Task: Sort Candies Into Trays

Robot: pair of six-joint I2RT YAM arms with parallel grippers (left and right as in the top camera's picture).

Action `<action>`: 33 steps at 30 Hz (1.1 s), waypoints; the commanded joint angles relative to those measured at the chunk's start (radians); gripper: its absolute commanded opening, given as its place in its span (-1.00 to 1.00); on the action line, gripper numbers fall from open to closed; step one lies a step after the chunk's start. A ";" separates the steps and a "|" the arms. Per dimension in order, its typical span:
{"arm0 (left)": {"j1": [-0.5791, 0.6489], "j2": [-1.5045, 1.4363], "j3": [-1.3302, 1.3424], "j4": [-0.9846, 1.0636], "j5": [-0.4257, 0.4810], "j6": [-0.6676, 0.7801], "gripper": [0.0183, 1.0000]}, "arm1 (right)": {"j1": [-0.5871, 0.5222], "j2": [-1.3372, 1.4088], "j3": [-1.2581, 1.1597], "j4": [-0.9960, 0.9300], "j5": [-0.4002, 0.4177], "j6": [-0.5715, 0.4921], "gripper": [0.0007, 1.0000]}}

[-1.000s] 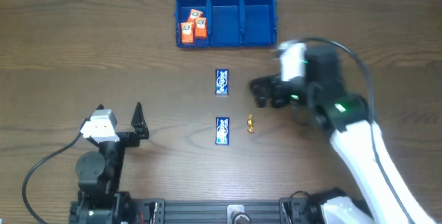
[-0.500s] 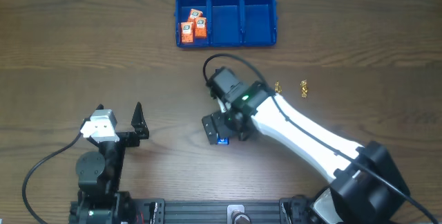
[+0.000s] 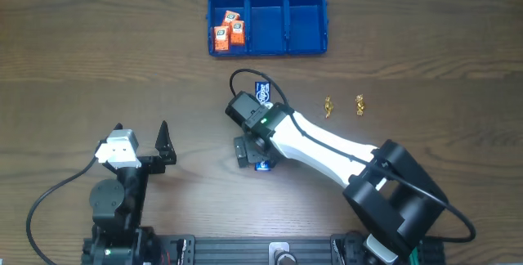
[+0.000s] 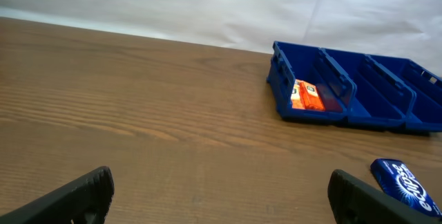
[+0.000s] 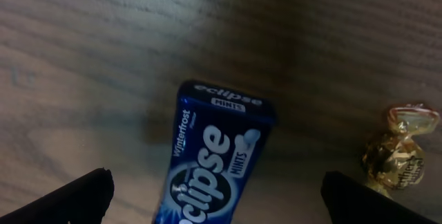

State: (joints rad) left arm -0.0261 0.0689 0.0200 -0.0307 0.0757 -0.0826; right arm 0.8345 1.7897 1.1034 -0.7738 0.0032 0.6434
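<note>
Setting the job aside, what I have on my screens is the table (image 3: 90, 60), a dark brown wood-grain top. In the top view its grain streaks run from the left edge to the right edge. In the left wrist view a plain white backdrop (image 4: 173, 3) stands beyond the table's far edge, meeting the wood in a straight line.

I see the tray (image 3: 267, 51) at the far side of the tabletop (image 3: 98, 60), with candy packets (image 3: 228, 32) in its left compartment. Before its middle lies the far mint pack (image 3: 262, 92); right of that, well apart, a wrapped candy (image 3: 328, 106) and another wrapped candy (image 3: 359, 105) sit side by side. Nearer me, the near mint pack (image 5: 214, 158) lies under the right gripper (image 3: 253, 154), a third wrapped candy (image 5: 397, 151) just beside it.
</note>
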 commanded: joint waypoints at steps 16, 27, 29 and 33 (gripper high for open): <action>0.006 -0.005 -0.014 -0.042 0.010 -0.010 1.00 | 0.023 0.075 0.018 0.044 0.116 0.090 0.71; 0.006 -0.005 -0.014 -0.042 0.010 -0.010 0.99 | 0.023 0.087 0.018 0.048 0.116 0.090 0.18; 0.006 -0.005 -0.014 -0.042 0.010 -0.010 1.00 | 0.023 0.091 0.018 0.050 0.116 0.090 0.14; 0.006 -0.005 -0.014 -0.042 0.010 -0.010 1.00 | 0.024 0.091 0.018 0.063 0.116 0.090 -0.16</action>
State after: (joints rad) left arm -0.0261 0.0689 0.0200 -0.0307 0.0757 -0.0822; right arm 0.8555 1.8591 1.1046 -0.7162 0.1032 0.7300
